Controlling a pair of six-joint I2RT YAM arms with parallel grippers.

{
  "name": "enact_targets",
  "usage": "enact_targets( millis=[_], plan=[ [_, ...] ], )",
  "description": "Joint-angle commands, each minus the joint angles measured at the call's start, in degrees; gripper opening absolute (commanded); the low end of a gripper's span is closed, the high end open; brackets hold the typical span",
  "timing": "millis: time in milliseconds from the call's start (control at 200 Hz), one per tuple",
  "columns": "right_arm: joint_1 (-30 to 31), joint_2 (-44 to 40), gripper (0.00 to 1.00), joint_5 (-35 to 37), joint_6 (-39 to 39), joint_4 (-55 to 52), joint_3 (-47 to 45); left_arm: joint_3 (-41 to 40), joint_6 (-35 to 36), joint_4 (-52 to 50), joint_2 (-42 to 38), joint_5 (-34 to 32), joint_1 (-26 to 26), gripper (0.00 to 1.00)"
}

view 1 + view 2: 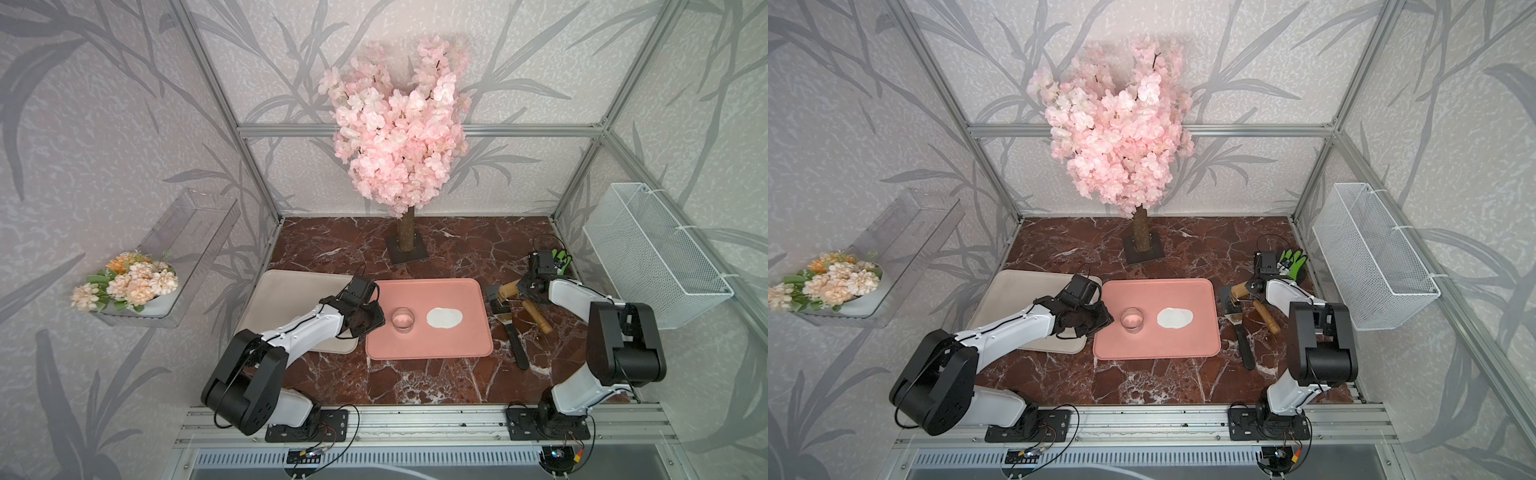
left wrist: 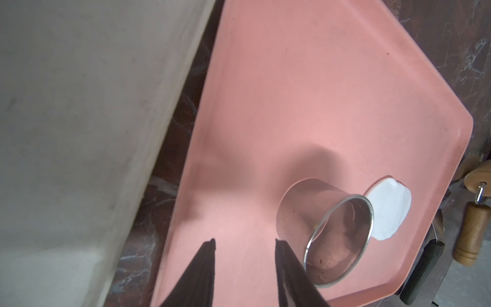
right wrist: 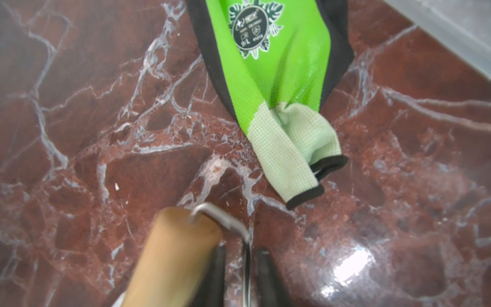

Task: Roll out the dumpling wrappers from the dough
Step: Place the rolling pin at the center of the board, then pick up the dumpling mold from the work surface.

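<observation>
The dough (image 1: 444,318) (image 1: 1175,318) (image 2: 390,210) lies as a thin white oval sheet on the pink tray (image 1: 432,349) (image 2: 292,93). A shiny ring cutter (image 1: 403,320) (image 1: 1132,320) (image 2: 326,234) stands to its left. Just left of the cutter, low over the tray, my left gripper (image 1: 377,318) (image 2: 245,242) is open with nothing between its fingers. The wooden rolling pin (image 1: 509,291) (image 3: 172,255) lies on the marble right of the tray. My right gripper (image 1: 517,293) (image 3: 241,251) is open astride the pin's metal wire (image 3: 223,220), with a gap on each side. The dumpling wrappers are out of view.
A grey tray (image 1: 291,291) lies under my left arm. A black-handled scraper (image 1: 517,349) rests beside the rolling pin. A green glove (image 1: 561,255) (image 3: 279,79) lies behind my right gripper. The blossom tree's base (image 1: 407,245) stands at the back, and a wire basket (image 1: 652,257) hangs on the right.
</observation>
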Motion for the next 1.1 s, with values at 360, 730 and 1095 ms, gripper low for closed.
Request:
enact_targets(
  millis=[360, 730, 1095],
  plan=[
    [4.1, -13.2, 0.49, -2.0, -2.7, -6.6, -2.1, 3.8, 0.3, -0.6, -1.1, 1.1, -0.6, 0.41],
    [13.1, -19.3, 0.49, -2.0, -3.9, -6.9, -4.6, 6.3, 2.2, -1.7, 4.6, 0.3, -3.3, 0.4],
    [22.4, -17.8, 0.48, -1.8, -5.3, -7.9, -3.9, 7.6, 1.9, -1.5, 7.4, -0.2, -4.9, 0.2]
  ],
)
